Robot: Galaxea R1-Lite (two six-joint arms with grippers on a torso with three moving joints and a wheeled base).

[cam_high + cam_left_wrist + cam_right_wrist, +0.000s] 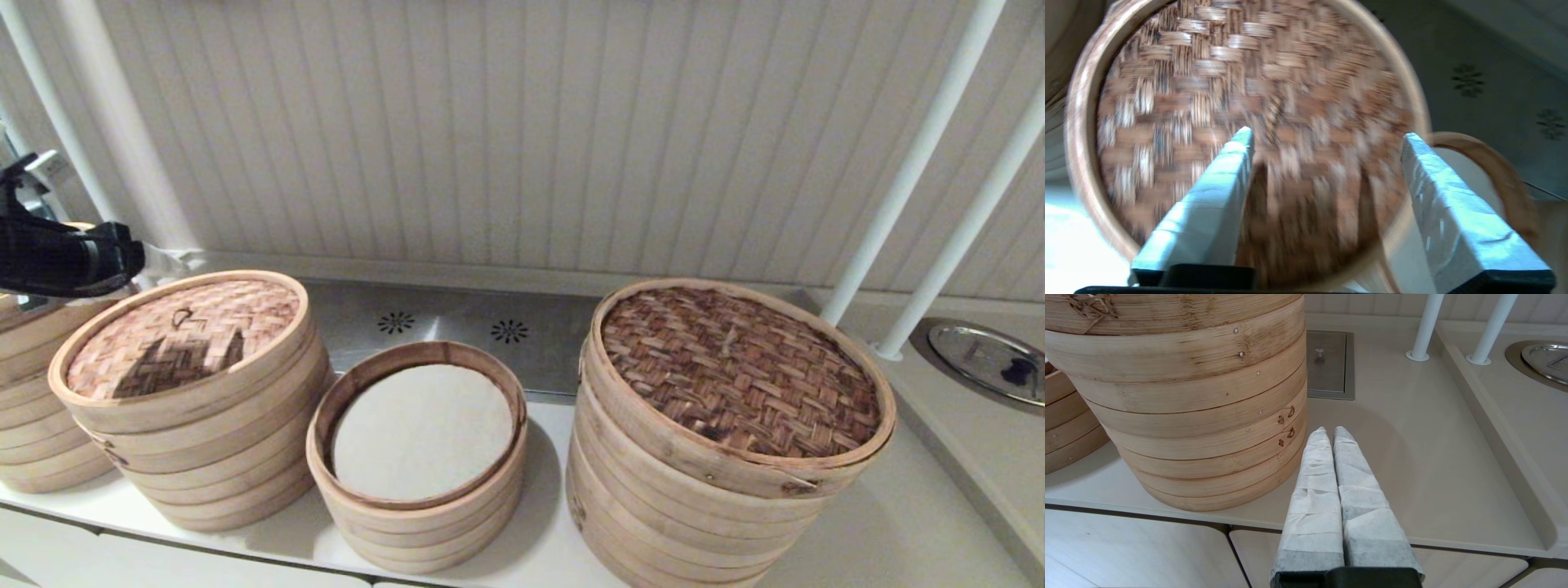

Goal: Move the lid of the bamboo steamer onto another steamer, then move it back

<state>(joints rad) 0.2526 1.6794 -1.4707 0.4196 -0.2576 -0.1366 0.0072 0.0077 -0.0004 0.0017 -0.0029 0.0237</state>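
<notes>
Left gripper [1327,134] hangs released above the bamboo steamer lid [184,335], the small open steamer [420,433] at its four o'clock; lift straight, avoiding the loop handle [180,317].

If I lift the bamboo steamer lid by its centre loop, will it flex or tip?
The bamboo steamer lid probably stays stiff: a solid wooden rim rings the weave. It looks light, being thin. Held by the small loop alone, it might swing or tilt.
</notes>
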